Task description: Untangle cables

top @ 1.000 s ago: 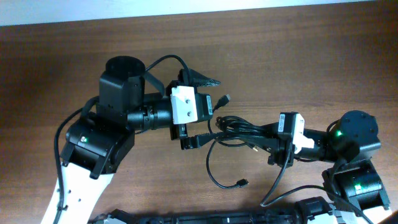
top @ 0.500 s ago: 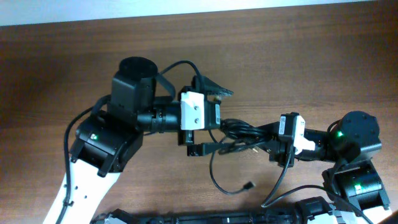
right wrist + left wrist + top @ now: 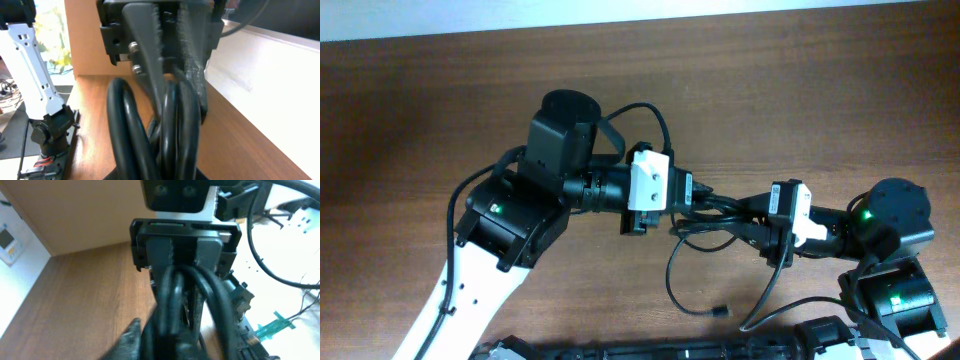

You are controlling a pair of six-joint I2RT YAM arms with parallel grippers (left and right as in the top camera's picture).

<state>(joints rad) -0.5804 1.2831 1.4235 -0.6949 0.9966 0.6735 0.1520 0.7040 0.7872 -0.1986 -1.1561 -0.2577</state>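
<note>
The cables (image 3: 724, 211) form a black bundle stretched between my two grippers, just right of the table's middle. My left gripper (image 3: 703, 199) is shut on the bundle's left end. My right gripper (image 3: 752, 222) is shut on its right end, a short gap away and facing the left one. One loose strand loops down toward the front and ends in a small plug (image 3: 721, 311). In the left wrist view the cables (image 3: 176, 305) run from my own jaws into the right gripper (image 3: 187, 255). The right wrist view shows thick strands (image 3: 175, 130) leading up into the left gripper (image 3: 167, 60).
The brown wooden table (image 3: 440, 110) ends at a pale wall along the back edge (image 3: 720, 14). The left arm's black body (image 3: 520, 215) lies left of the bundle. The right arm's base (image 3: 895, 225) stands at the right, with dark hardware along the front edge (image 3: 650, 350).
My left arm has moved right, and its wide-open jaws have closed on the left end of the bundle. The loose strand's plug has drifted slightly right. The right gripper has stayed in place.
</note>
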